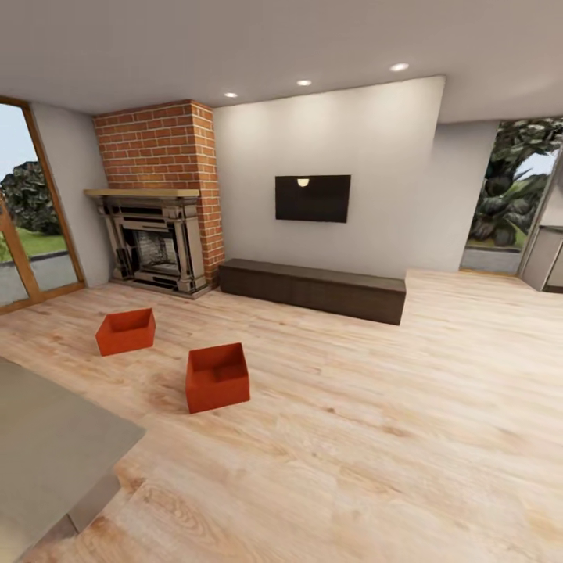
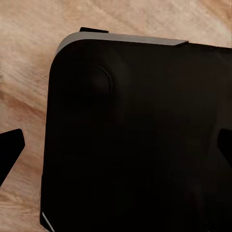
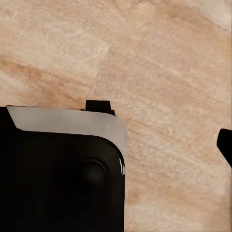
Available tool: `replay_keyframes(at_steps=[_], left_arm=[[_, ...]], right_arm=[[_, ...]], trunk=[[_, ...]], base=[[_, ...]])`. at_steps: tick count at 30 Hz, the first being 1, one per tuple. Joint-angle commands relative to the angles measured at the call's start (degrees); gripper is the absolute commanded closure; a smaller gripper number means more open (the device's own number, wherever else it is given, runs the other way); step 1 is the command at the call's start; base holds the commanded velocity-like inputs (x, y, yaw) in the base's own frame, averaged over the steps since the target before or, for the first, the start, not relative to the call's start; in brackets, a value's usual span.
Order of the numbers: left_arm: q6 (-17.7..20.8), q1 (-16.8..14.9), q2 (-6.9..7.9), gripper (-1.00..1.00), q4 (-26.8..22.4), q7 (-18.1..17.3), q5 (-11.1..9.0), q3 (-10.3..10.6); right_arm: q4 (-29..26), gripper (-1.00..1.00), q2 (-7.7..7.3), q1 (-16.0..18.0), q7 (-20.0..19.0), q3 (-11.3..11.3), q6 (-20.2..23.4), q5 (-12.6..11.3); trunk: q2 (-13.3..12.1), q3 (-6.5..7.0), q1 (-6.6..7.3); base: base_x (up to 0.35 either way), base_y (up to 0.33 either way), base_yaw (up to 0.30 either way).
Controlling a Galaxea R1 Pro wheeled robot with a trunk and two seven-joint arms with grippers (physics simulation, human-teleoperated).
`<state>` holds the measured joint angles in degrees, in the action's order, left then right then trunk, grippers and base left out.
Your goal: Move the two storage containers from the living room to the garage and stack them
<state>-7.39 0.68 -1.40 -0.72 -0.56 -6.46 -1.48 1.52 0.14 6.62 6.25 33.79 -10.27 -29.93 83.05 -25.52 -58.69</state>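
Jaws over light wood-plank floor [image 3: 159,58]

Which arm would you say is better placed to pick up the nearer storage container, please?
Probably the left: both storage containers, the nearer and the farther, sit on the wood floor left of centre in the head view, on the left arm's side.
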Motion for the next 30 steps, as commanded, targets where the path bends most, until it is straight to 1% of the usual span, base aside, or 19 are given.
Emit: replay_keyframes(at_steps=[1, 11, 13, 30], left_arm=[[-0.08, 0.02, -0.03, -1.00, -0.07, -0.06, -0.48, -0.10], [-0.09, 0.02, -0.06, -1.00, -0.07, -0.06, -0.48, -0.10], [-0.10, 0.02, -0.08, -1.00, -0.07, -0.06, -0.48, -0.10], [-0.16, 0.02, -0.09, -1.00, -0.07, -0.06, -0.48, -0.10]], right_arm=[[0.15, -1.00, 0.03, 0.06, -0.01, 0.48, -0.27, -0.48], [0.15, -1.00, 0.03, 0.06, -0.01, 0.48, -0.27, -0.48], [0.15, -1.00, 0.03, 0.06, -0.01, 0.48, -0.27, -0.53], [0.15, -1.00, 0.03, 0.06, -0.09, 0.48, -0.27, -0.48]], trunk=[[0.02, -0.05, -0.03], [0.02, -0.05, -0.03], [0.02, -0.05, -0.03], [0.02, -0.05, -0.03]], base=[[0.322, 0.000, 0.275], [0.322, 0.000, 0.275], [0.322, 0.000, 0.158], [0.322, 0.000, 0.010]])
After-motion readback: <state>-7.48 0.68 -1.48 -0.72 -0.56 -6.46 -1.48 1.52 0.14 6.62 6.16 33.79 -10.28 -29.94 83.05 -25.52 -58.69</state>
